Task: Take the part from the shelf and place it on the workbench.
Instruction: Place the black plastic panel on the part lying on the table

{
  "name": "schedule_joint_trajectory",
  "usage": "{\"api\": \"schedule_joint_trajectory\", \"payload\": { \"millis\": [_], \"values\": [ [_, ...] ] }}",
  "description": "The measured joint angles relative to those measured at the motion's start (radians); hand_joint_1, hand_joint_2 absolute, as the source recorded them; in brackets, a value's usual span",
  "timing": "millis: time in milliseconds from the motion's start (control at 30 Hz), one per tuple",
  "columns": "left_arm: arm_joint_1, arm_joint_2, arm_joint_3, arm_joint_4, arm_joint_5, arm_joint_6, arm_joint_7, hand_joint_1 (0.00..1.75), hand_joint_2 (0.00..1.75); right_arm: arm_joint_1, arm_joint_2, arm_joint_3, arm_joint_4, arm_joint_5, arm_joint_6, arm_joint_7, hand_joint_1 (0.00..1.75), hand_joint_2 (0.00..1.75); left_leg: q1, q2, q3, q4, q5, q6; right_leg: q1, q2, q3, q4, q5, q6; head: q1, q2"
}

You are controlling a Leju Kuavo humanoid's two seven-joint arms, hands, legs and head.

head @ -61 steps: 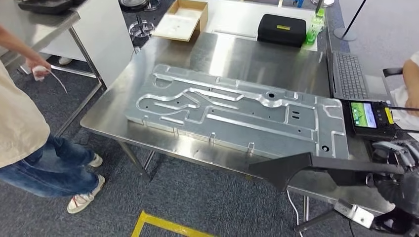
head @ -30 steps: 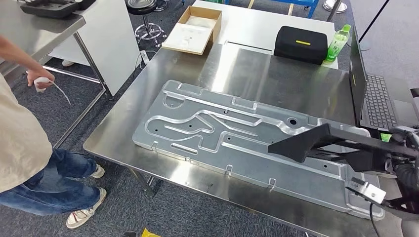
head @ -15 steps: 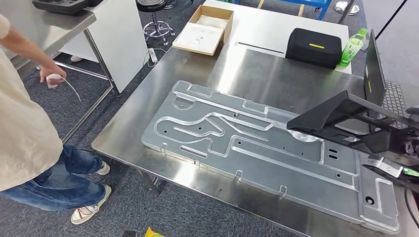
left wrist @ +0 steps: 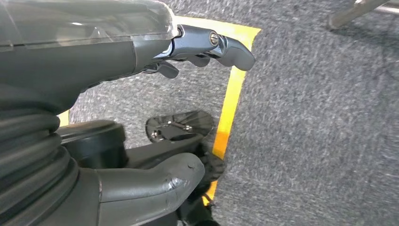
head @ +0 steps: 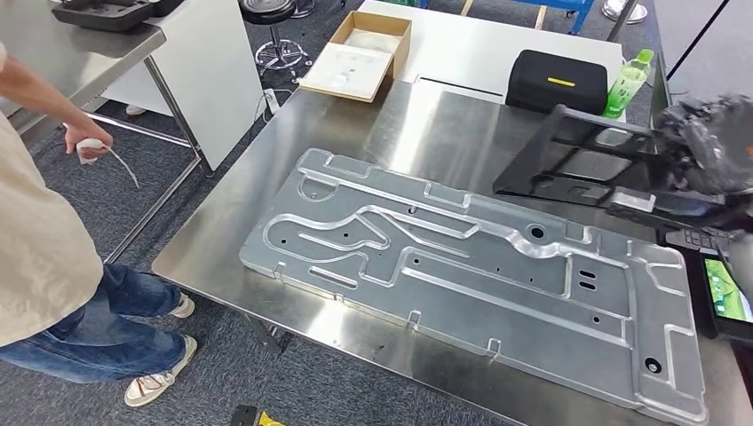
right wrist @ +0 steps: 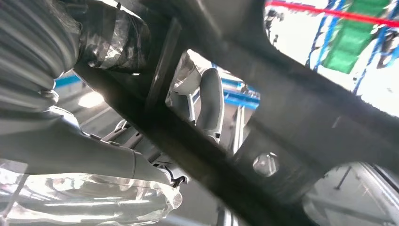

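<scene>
Head view: right hand (head: 710, 155) fingers clamped on black part (head: 577, 164), carried above worktop (head: 426, 124) — off the shelf, not yet set down; left hand (left wrist: 141, 52) hangs, fingers apart, holding nothing.

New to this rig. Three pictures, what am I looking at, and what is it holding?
It is a humanoid robot with two arms, each ending in a many-fingered hand. The wide picture is from its head, looking down at a steel workbench. On the bench lies a large machined metal plate, with a black case, a green bottle and an open cardboard box at the far end. The right hand holds a black frame-shaped part above the bench. The other two pictures come from wrist cameras: one shows the left hand holding nothing over carpet, the other the black part up close. A person stands nearby.
</scene>
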Motion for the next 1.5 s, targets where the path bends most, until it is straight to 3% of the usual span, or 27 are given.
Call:
{"api": "schedule_joint_trajectory", "payload": {
  "millis": [67, 133, 233, 267, 300, 333, 400, 433, 500, 633, 733, 800, 833, 867, 933, 1000, 1067, 1133, 1167, 1267, 1300, 1333, 1367, 1433, 1500],
  "values": [
    [-0.005, -0.001, -0.004, 0.000, -0.010, -0.005, 0.000, 0.00, 1.75, -0.063, 0.031, 0.103, 0.062, 0.001, -0.023, 0.001, 1.75, 1.75, 0.003, -0.003, 0.004, -0.012, 0.010, 0.003, -0.001, -0.005, 0.001, -0.004, 0.002, 0.010, 0.000, 0.000],
    [-0.007, -0.002, -0.008, 0.000, -0.018, -0.014, -0.001, 0.00, 1.75, -0.097, 0.059, 0.184, 0.102, -0.006, -0.049, -0.005, 1.75, 1.75, 0.011, -0.007, 0.015, -0.035, 0.025, 0.007, -0.001, -0.010, -0.008, 0.015, -0.015, 0.018, 0.000, 0.000],
    [-0.007, -0.002, -0.011, 0.000, -0.029, -0.028, -0.002, 0.00, 1.75, -0.113, 0.093, 0.276, 0.132, -0.018, -0.070, -0.012, 1.75, 1.75, 0.016, -0.013, 0.020, -0.047, 0.033, 0.009, -0.009, -0.011, -0.086, 0.175, -0.094, 0.034, 0.002, 0.000],
    [-0.006, -0.002, -0.012, 0.000, -0.032, -0.031, -0.003, 0.00, 1.75, -0.110, 0.102, 0.306, 0.135, -0.020, -0.071, -0.015, 1.75, 1.75, 0.017, -0.014, 0.020, -0.046, 0.031, 0.008, -0.013, -0.012, -0.116, 0.228, -0.109, 0.040, 0.002, 0.000],
    [-0.005, -0.002, -0.013, 0.000, -0.034, -0.032, -0.004, 0.00, 1.75, -0.106, 0.110, 0.330, 0.137, -0.020, -0.072, -0.020, 1.75, 1.75, 0.019, -0.015, 0.020, -0.044, 0.029, 0.005, -0.019, -0.012, -0.130, 0.247, -0.104, 0.046, 0.001, 0.000],
    [-0.004, -0.002, -0.014, 0.000, -0.037, -0.033, -0.004, 0.00, 1.75, -0.103, 0.117, 0.353, 0.137, -0.011, -0.074, -0.024, 1.75, 1.75, 0.021, -0.017, 0.021, -0.039, 0.024, 0.000, -0.024, -0.012, -0.126, 0.231, -0.080, 0.051, 0.002, 0.000],
    [-0.004, -0.002, -0.016, 0.000, -0.041, -0.033, -0.004, 0.00, 1.75, -0.108, 0.127, 0.390, 0.133, 0.016, -0.076, -0.028, 1.75, 1.75, 0.028, -0.021, 0.020, -0.023, 0.010, -0.014, -0.035, -0.012, -0.076, 0.118, -0.013, 0.063, 0.002, 0.000],
    [-0.005, -0.002, -0.016, 0.000, -0.042, -0.033, -0.004, 0.00, 1.75, -0.119, 0.131, 0.409, 0.130, 0.029, -0.073, -0.027, 1.75, 1.75, 0.028, -0.022, 0.016, -0.011, 0.002, -0.022, -0.035, -0.011, -0.052, 0.065, 0.007, 0.063, 0.002, 0.000],
    [-0.008, -0.001, -0.016, -0.001, -0.042, -0.034, -0.003, 0.00, 1.75, -0.145, 0.140, 0.443, 0.127, 0.040, -0.059, -0.019, 1.75, 1.75, 0.026, -0.022, 0.008, 0.002, -0.008, -0.036, -0.031, -0.008, -0.036, 0.026, 0.007, 0.050, 0.002, 0.000],
    [-0.013, -0.003, -0.016, -0.001, -0.042, -0.036, -0.004, 0.00, 1.75, -0.196, 0.155, 0.478, 0.124, 0.039, -0.040, -0.008, 1.75, 1.75, 0.027, -0.020, -0.001, 0.030, -0.032, -0.053, -0.028, -0.009, -0.037, 0.028, 0.001, 0.013, 0.002, 0.000],
    [-0.017, -0.005, -0.016, -0.001, -0.043, -0.036, -0.004, 0.00, 1.75, -0.228, 0.157, 0.489, 0.125, 0.034, -0.034, -0.007, 1.75, 1.75, 0.028, -0.016, -0.083, 0.201, -0.112, -0.059, -0.021, -0.014, -0.031, 0.027, -0.003, -0.003, 0.002, 0.000],
    [-0.018, -0.005, -0.016, -0.001, -0.043, -0.036, -0.003, 0.00, 1.75, -0.237, 0.159, 0.498, 0.125, 0.032, -0.032, -0.007, 1.75, 1.75, 0.027, -0.016, -0.134, 0.292, -0.132, -0.054, -0.012, -0.015, -0.028, 0.027, -0.006, -0.009, 0.002, 0.000],
    [-0.018, -0.005, -0.016, -0.001, -0.043, -0.036, -0.003, 0.00, 1.75, -0.240, 0.161, 0.503, 0.125, 0.032, -0.032, -0.008, 1.75, 1.75, 0.025, -0.016, -0.135, 0.285, -0.114, -0.048, -0.007, -0.014, -0.026, 0.028, -0.007, -0.011, 0.002, 0.000],
    [-0.018, -0.005, -0.016, -0.001, -0.043, -0.037, -0.002, 0.00, 1.75, -0.244, 0.162, 0.507, 0.125, 0.032, -0.031, -0.009, 1.75, 1.75, 0.021, -0.016, -0.118, 0.240, -0.080, -0.039, -0.002, -0.014, -0.022, 0.028, -0.008, -0.013, 0.002, 0.000],
    [-0.020, -0.005, -0.016, -0.001, -0.045, -0.039, -0.003, 0.00, 1.75, -0.257, 0.166, 0.518, 0.125, 0.034, -0.025, -0.015, 1.75, 1.75, 0.011, -0.016, -0.060, 0.104, -0.013, -0.013, 0.006, -0.013, -0.017, 0.027, -0.011, -0.015, 0.003, 0.000],
    [-0.021, -0.006, -0.017, -0.001, -0.049, -0.039, -0.005, 0.00, 1.75, -0.273, 0.172, 0.538, 0.125, 0.039, -0.013, -0.024, 0.87, 0.87, 0.003, -0.015, -0.027, 0.027, 0.008, 0.001, 0.007, -0.013, -0.017, 0.025, -0.010, -0.011, 0.003, 0.000],
    [-0.022, -0.007, -0.018, -0.001, -0.055, -0.036, -0.007, 0.00, 1.75, -0.284, 0.181, 0.566, 0.125, 0.044, -0.001, -0.029, 0.00, 0.00, 0.002, -0.015, -0.020, 0.011, 0.010, 0.003, 0.006, -0.012, -0.017, 0.019, -0.006, -0.001, 0.003, 0.000],
    [-0.024, -0.010, -0.019, -0.001, -0.061, -0.033, -0.008, 0.00, 1.75, -0.294, 0.190, 0.589, 0.124, 0.044, 0.004, -0.028, 0.00, 0.00, 0.008, -0.014, -0.010, -0.011, 0.023, 0.004, 0.005, -0.012, -0.020, 0.027, -0.015, 0.009, 0.003, 0.000],
    [-0.025, -0.012, -0.021, -0.001, -0.063, -0.032, -0.011, 0.00, 1.75, -0.301, 0.193, 0.599, 0.124, 0.043, 0.004, -0.027, 0.00, 0.00, 0.012, -0.014, -0.005, -0.022, 0.029, 0.005, 0.005, -0.012, -0.031, 0.053, -0.033, 0.013, 0.004, 0.000],
    [-0.025, -0.015, -0.023, -0.001, -0.059, -0.031, -0.018, 0.00, 1.75, -0.317, 0.197, 0.633, 0.125, 0.034, 0.004, -0.022, 0.00, 0.00, 0.015, -0.014, -0.002, -0.029, 0.033, 0.007, -0.003, -0.012, -0.110, 0.218, -0.113, 0.026, 0.005, 0.000],
    [-0.024, -0.016, -0.023, -0.001, -0.057, -0.031, -0.019, 0.00, 1.75, -0.317, 0.198, 0.644, 0.125, 0.030, 0.004, -0.020, 0.00, 0.00, 0.015, -0.014, -0.002, -0.028, 0.032, 0.005, -0.007, -0.012, -0.130, 0.255, -0.120, 0.031, 0.005, 0.000],
    [-0.023, -0.016, -0.023, -0.001, -0.055, -0.031, -0.019, 0.00, 1.75, -0.317, 0.199, 0.653, 0.125, 0.027, 0.004, -0.017, 0.00, 0.00, 0.016, -0.014, -0.002, -0.025, 0.030, 0.003, -0.011, -0.013, -0.135, 0.260, -0.109, 0.035, 0.005, 0.000],
    [-0.022, -0.016, -0.023, -0.001, -0.055, -0.030, -0.019, 0.00, 1.75, -0.319, 0.200, 0.662, 0.125, 0.023, 0.004, -0.015, 0.00, 0.00, 0.018, -0.015, -0.002, -0.021, 0.027, -0.001, -0.015, -0.013, -0.119, 0.225, -0.079, 0.040, 0.005, 0.000],
    [-0.022, -0.018, -0.022, -0.001, -0.055, -0.030, -0.019, 0.00, 1.75, -0.324, 0.201, 0.672, 0.124, 0.019, 0.003, -0.011, 0.00, 0.00, 0.021, -0.016, -0.004, -0.006, 0.015, -0.013, -0.020, -0.013, -0.059, 0.100, -0.020, 0.046, 0.005, 0.000],
    [-0.022, -0.018, -0.022, -0.001, -0.054, -0.029, -0.020, 0.00, 1.75, -0.328, 0.202, 0.680, 0.122, 0.016, 0.003, -0.010, 0.00, 0.00, 0.019, -0.017, -0.009, 0.008, 0.006, -0.025, -0.018, -0.010, -0.026, 0.030, -0.003, 0.038, 0.005, 0.000]
  ]
}}
